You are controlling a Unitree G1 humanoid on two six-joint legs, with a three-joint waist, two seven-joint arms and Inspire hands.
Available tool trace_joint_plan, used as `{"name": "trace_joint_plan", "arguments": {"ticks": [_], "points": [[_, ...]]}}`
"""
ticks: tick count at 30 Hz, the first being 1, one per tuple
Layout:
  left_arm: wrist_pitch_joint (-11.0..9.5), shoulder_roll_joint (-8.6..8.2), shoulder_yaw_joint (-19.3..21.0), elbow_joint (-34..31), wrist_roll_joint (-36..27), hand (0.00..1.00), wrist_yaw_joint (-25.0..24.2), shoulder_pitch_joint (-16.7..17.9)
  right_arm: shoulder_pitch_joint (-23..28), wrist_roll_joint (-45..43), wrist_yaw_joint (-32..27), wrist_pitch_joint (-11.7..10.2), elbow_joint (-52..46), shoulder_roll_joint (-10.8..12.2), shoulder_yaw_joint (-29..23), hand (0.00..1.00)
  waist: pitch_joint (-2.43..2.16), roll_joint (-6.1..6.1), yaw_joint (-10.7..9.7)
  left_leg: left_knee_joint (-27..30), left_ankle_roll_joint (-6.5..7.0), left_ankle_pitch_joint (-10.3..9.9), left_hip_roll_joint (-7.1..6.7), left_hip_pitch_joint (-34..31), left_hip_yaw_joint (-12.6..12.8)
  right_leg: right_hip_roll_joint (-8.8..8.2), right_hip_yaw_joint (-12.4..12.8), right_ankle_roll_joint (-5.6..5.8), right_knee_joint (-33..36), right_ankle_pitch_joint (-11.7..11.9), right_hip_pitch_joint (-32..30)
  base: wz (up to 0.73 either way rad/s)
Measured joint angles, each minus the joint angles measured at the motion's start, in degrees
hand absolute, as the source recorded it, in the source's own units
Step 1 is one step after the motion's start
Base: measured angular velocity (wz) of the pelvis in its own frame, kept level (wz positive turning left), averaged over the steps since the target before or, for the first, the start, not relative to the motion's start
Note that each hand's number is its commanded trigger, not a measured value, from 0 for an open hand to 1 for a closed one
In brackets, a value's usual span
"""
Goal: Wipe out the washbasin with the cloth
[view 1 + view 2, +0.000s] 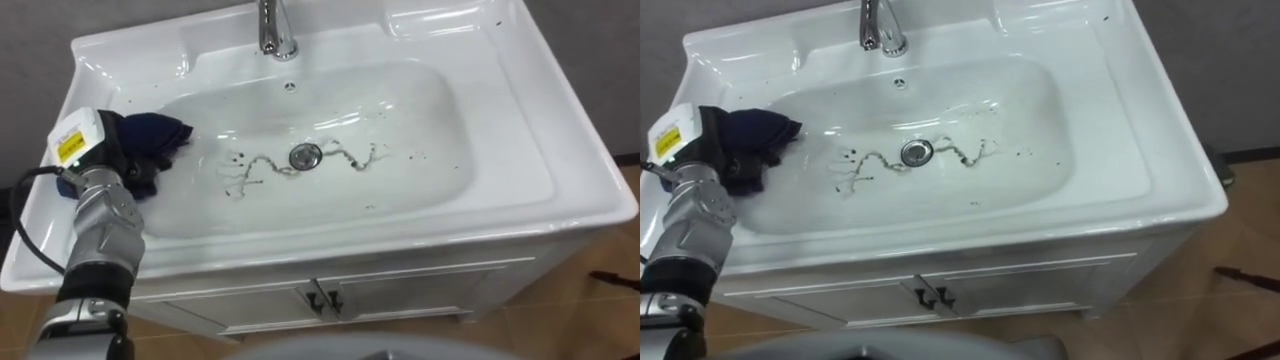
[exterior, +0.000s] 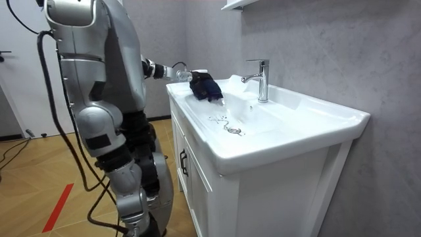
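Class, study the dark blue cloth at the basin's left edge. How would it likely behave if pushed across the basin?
The cloth lies crumpled in soft folds at the left hand, so it is probably floppy and would bunch rather than slide flat. The basin looks glossy, so the cloth should glide easily.

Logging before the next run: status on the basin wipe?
Left hand with dark blue cloth at left end of basin. Dark streaks around drain, not yet wiped. Nothing between cloth and streaks; faucet at back.

Chrome faucet (image 1: pixel 271 27) (white cabinet (image 1: pixel 400 293) below)
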Motion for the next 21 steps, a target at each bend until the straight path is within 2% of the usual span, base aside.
{"name": "trace_joint_plan", "arguments": {"ticks": [3,6,9,10,11,13,15,21], "points": [[-0.02,-0.16,-1.14,-2.0,-2.43,1.0,-0.49,0.09,-0.72,0.4,0.03,-0.78,1.58,0.07,0.09,0.0,0.04,0.02,0.06,0.19,0.0,0.0,-0.23,-0.76,-1.03,-0.12,-1.33,0.04,-0.04,-0.03,-0.05,0.23],[0.22,-0.77,-1.77,-7.1,-4.96,1.0,-2.26,1.42,-1.67,2.55,-0.17,-1.22,2.56,0.33,0.67,0.0,0.23,-0.22,-0.17,1.09,0.01,0.0,-0.38,-1.97,-1.98,-0.18,-2.72,0.09,-0.68,0.0,-0.06,0.23],[0.04,-1.87,-4.47,-11.45,-6.27,1.0,-3.94,2.19,-2.27,3.28,-0.14,-2.02,3.69,0.69,1.12,0.0,0.88,-0.8,-0.09,2.17,0.01,0.0,-0.32,-3.29,-2.23,-0.11,-4.21,0.11,-0.86,0.02,-0.16,0.27],[0.0,-1.93,-5.72,-12.46,-6.47,1.0,-4.21,2.21,-2.74,3.31,-0.17,-2.26,3.86,0.7,1.6,0.0,1.03,-0.52,-0.13,2.7,0.0,0.0,-0.29,-3.79,-2.26,-0.07,-4.68,0.1,-0.89,0.02,-0.21,0.23],[-0.03,-2.08,-6.87,-13.96,-6.46,1.0,-4.51,2.21,-2.77,3.03,-0.24,-2.57,3.86,0.73,2.13,0.0,1.46,-0.78,-0.28,3.44,0.02,-0.01,-0.25,-4.47,-2.25,-0.03,-4.85,0.09,-0.92,0.02,-0.35,0.22],[-0.39,-2.41,-8.17,-16.85,-6.43,1.0,-4.52,2.22,-2.73,2.33,-0.37,-3.18,3.91,0.89,2.47,0.0,1.47,-0.86,0.05,4.24,0.02,-0.02,-0.11,-5.79,-2.14,0.06,-5.02,0.01,-0.77,0.05,-1.34,0.09],[-1.74,-2.41,-8.31,-19.63,-6.4,1.0,-4.43,2.47,-3.15,2.17,-0.91,-3.39,3.92,0.93,3.63,0.0,1.49,-0.95,0.22,4.28,0.02,-0.02,-0.09,-6.32,-2.17,0.05,-4.96,-0.01,-0.42,0.06,-2.07,-0.02],[-3.76,-2.43,-9.98,-23.25,-6.23,1.0,-2.47,3.23,-3.02,2.18,-1.26,-3.82,4.0,1.24,6.98,0.0,1.39,-1.11,0.23,3.85,0.03,-0.03,-0.14,-5.6,-2.12,-0.08,-4.91,0.04,0.18,0.1,-1.9,-0.02]]}}
